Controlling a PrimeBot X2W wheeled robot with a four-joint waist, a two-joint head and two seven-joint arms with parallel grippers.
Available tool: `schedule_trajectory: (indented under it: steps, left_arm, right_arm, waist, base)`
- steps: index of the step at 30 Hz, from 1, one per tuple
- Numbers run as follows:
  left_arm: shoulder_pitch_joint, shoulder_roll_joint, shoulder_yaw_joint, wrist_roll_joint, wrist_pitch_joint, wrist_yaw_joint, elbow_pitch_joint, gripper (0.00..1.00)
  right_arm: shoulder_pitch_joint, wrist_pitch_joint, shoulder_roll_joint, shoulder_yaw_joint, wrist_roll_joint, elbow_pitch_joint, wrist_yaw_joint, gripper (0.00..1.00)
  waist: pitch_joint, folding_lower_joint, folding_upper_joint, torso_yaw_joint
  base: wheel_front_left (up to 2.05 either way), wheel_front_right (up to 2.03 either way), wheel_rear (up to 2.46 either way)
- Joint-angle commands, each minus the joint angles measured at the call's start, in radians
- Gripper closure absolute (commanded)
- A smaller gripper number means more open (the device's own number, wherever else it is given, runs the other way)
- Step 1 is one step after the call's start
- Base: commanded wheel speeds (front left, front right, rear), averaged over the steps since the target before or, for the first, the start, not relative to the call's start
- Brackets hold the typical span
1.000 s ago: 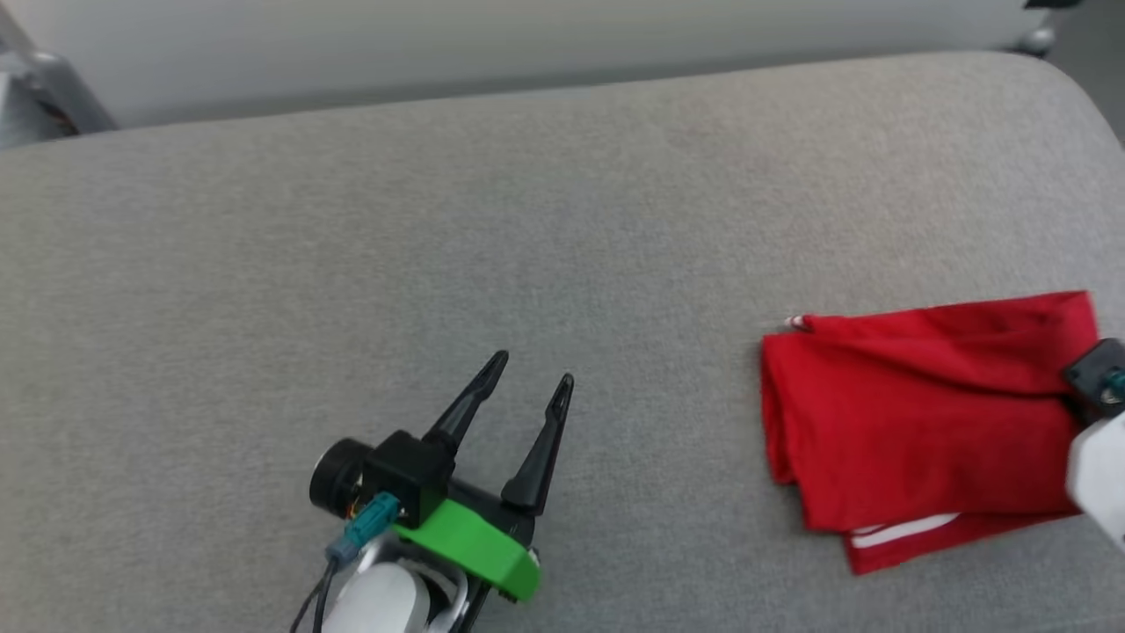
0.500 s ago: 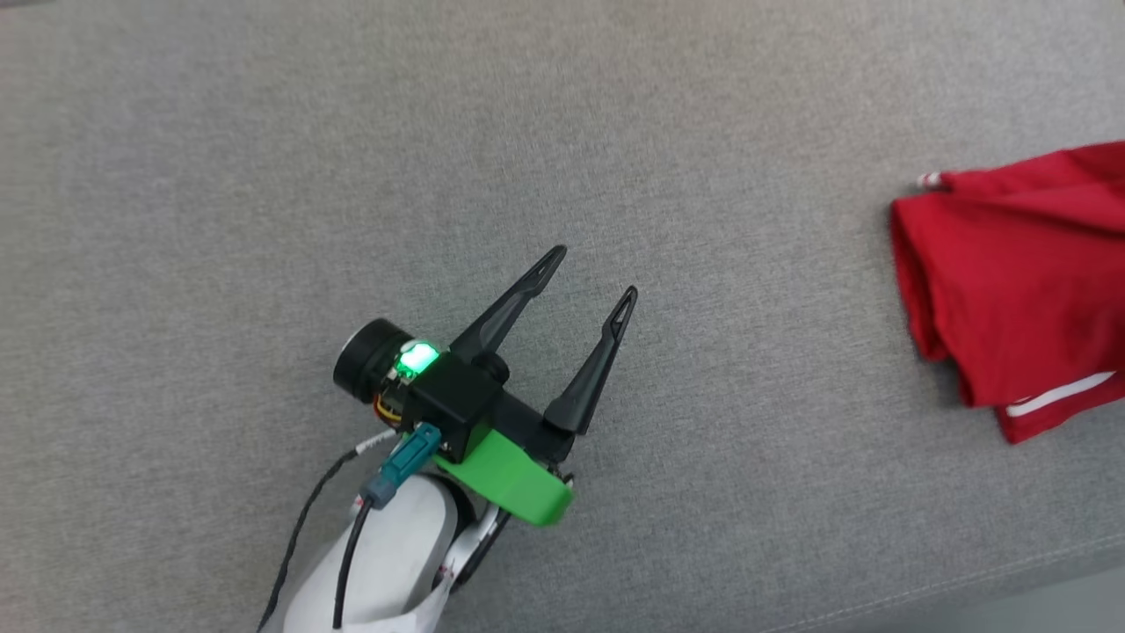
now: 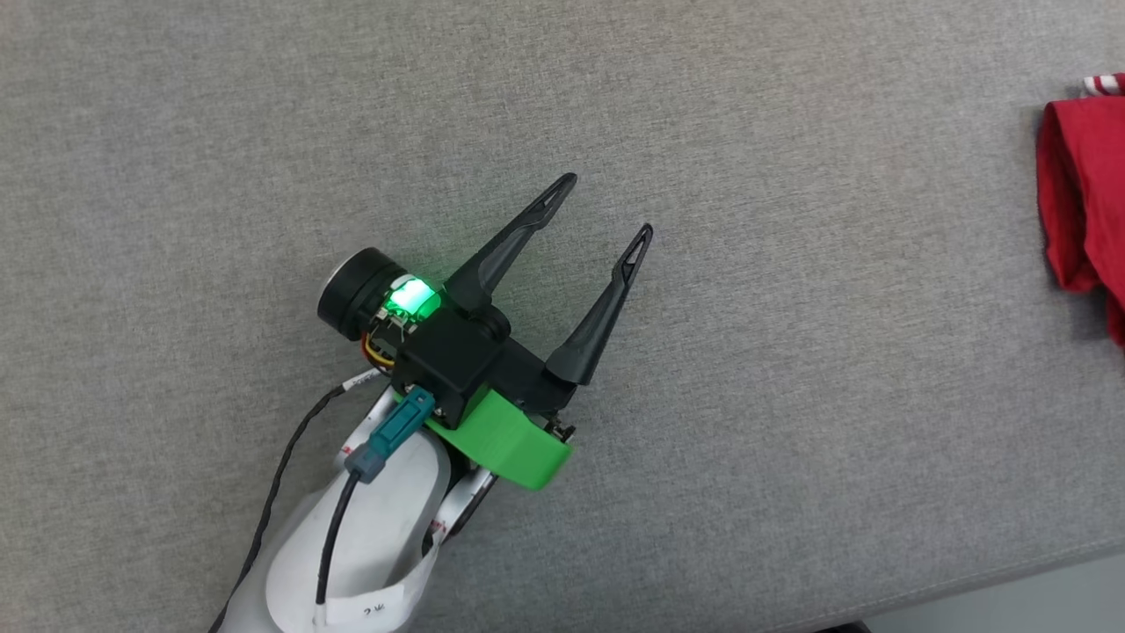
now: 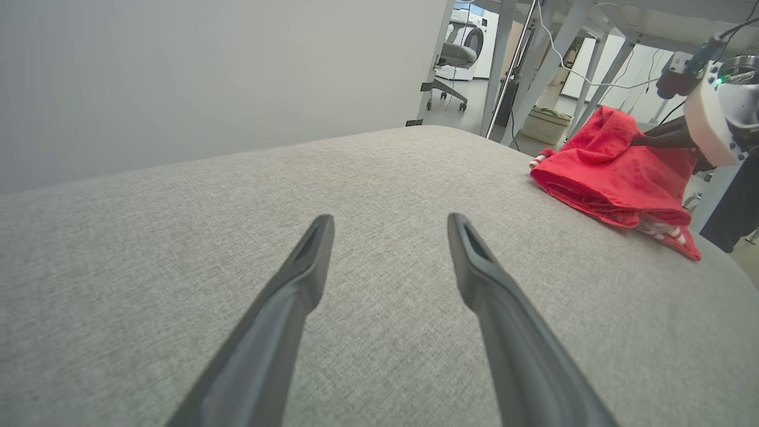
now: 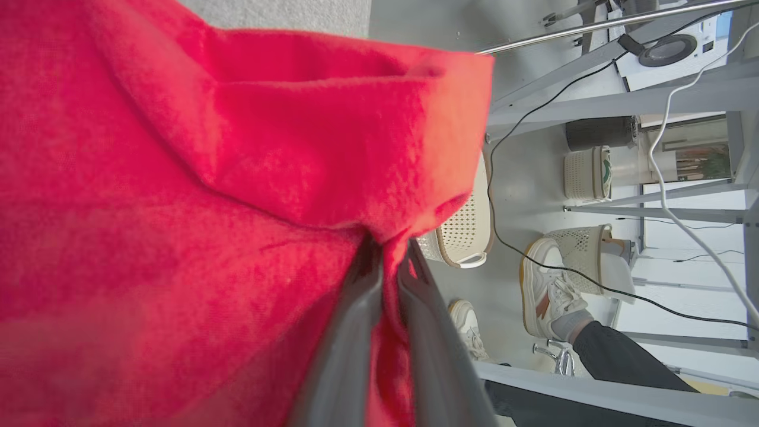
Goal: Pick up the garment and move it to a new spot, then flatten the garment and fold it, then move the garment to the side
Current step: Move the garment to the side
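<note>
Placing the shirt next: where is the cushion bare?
Bare grey cushion lies between the open left gripper and the garment, and ahead of that gripper. Crowded at the right edge, where the right gripper pinches the garment.

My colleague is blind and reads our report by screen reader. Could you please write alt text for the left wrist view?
The left claw hangs open over a grey cushion, its two dark fingers spread and holding nothing. At the picture's right, a folded red shirt sits near the cushion's edge, its top pinched up by the right claw.
</note>
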Motion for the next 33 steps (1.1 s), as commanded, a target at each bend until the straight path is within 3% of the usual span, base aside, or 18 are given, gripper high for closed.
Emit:
schedule_trajectory:
  steps: [1,7,8,9,15,22,33]
  left_arm:
    - [-0.019,0.006,0.005,0.005,-0.006,-0.003,-0.002,0.0]
    - [-0.015,-0.004,0.013,0.002,-0.006,-0.003,0.009,0.0]
    - [-0.012,-0.008,0.014,-0.001,-0.006,-0.003,0.012,0.0]
    - [-0.003,-0.019,0.019,-0.01,-0.006,-0.003,0.023,0.0]
    - [0.041,-0.046,0.064,-0.034,-0.006,-0.003,0.052,0.0]
    - [0.144,-0.07,0.176,-0.05,-0.006,-0.001,0.085,0.0]
    - [0.315,-0.099,0.325,-0.046,-0.006,0.0,0.125,0.0]
  right_arm:
    - [-0.021,-0.002,0.016,-0.013,-0.008,0.018,-0.002,1.0]
    - [-0.04,-0.003,0.052,-0.057,-0.049,0.072,-0.002,1.0]
    - [-0.04,-0.003,0.06,-0.063,-0.057,0.076,-0.002,0.75]
    - [-0.039,-0.011,0.072,-0.089,-0.079,0.089,-0.002,0.0]
    - [-0.023,-0.005,0.098,-0.089,-0.085,0.063,-0.002,0.0]
    - [0.034,0.007,0.14,-0.066,-0.035,-0.056,-0.002,0.0]
    - [0.238,-0.061,0.359,-0.181,0.106,-0.335,-0.002,0.0]
  waist:
    - [0.014,-0.0002,-0.0001,0.015]
    - [-0.01,-0.0002,-0.0001,0.031]
    - [-0.022,-0.0002,-0.0001,0.034]
    - [-0.056,-0.0002,-0.0001,0.041]
    - [-0.173,-0.0002,-0.0001,0.061]
    - [-0.331,-0.0002,-0.0001,0.098]
    - [-0.529,-0.0002,-0.0001,0.175]
  base:
    - [0.0,0.0,0.0]
    - [0.0,0.0,0.0]
    - [0.0,0.0,0.0]
    - [0.0,0.0,0.0]
    - [0.0,0.0,0.0]
    - [0.0,0.0,0.0]
    - [0.0,0.0,0.0]
